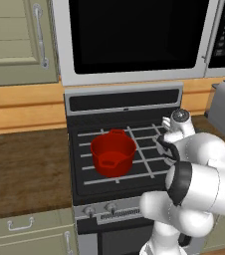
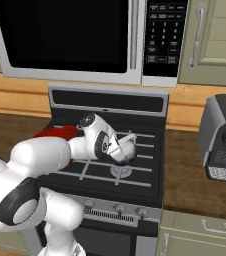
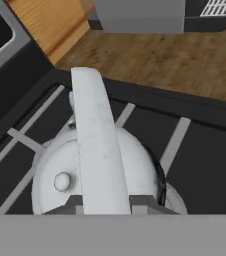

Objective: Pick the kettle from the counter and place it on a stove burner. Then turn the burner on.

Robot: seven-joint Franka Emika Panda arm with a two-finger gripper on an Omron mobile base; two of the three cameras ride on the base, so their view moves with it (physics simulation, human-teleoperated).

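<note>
My gripper is shut on the pale flat handle of the kettle, a small squat silver-white pot seen from above. The kettle hangs tilted just over the front right stove burner, and I cannot tell whether it touches the grate. Part of that burner's silvery ring peeks out beside the kettle. My gripper reaches in from the left over the black cooktop. The dark wood counter lies to the right of the stove.
A red two-handled pot sits on the left burners. A grey coffee machine stands on the right counter. Silver knobs line the stove front. A microwave hangs above. More counter lies left of the stove.
</note>
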